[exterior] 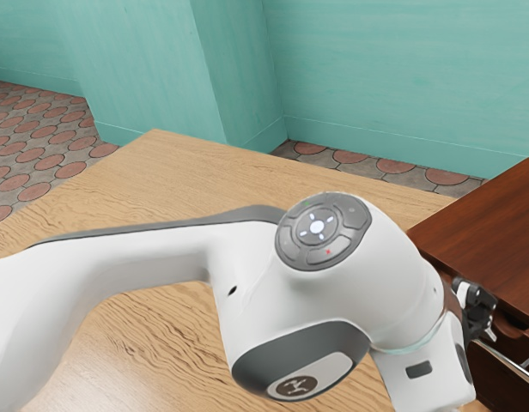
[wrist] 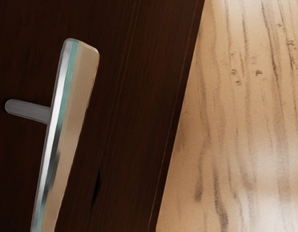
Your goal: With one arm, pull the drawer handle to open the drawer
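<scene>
Closest to the wrist camera, the handle [wrist: 67,140] was a brushed metal bar running lengthwise across the dark brown drawer front [wrist: 139,96]. It stood off the wood on a short round post [wrist: 25,110]. Just beside the drawer front's edge, the pale, grained table [wrist: 245,125] ran alongside it.

In the exterior view, the white arm [exterior: 247,292] took up the foreground. It came in from the exterior view's left and bent down toward the lower right. Past its wrist a black part of the gripper [exterior: 479,311] peeked out, near the handle [exterior: 505,362], which appeared there as a thin silver bar at the front of the cabinet [exterior: 496,232]. The arm's bulk covered most of the gripper, so I could not tell whether it was spread, pressed together or pinching the handle, nor whether it touched the bar.

The cabinet, of reddish-brown wood, stood on the table [exterior: 161,189] at the exterior view's right edge. Beyond the tabletop lay a floor [exterior: 33,146] of rust-coloured oval stones set in grey. Farthest back rose teal walls [exterior: 402,69] with a jutting corner between them.
</scene>
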{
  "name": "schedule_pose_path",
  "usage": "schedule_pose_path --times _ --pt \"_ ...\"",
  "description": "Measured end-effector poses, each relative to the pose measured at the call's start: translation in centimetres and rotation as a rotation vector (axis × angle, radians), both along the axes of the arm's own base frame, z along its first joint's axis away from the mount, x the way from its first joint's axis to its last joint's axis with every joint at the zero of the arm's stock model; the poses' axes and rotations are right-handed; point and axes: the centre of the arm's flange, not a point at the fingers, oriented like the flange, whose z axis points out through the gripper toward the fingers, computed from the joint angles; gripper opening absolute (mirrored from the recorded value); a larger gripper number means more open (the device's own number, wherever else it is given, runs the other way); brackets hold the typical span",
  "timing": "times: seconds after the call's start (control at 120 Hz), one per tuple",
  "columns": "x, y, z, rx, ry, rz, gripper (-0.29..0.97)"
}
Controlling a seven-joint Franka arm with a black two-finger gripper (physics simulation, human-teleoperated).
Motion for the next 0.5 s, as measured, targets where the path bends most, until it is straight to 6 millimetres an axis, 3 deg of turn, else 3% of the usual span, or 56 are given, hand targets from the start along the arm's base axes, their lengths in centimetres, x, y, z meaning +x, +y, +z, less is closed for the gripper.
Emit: schedule_pose_path --times 0.5 --pt "-3.0 0.7 -0.2 0.018 0.004 0.013 0.67"
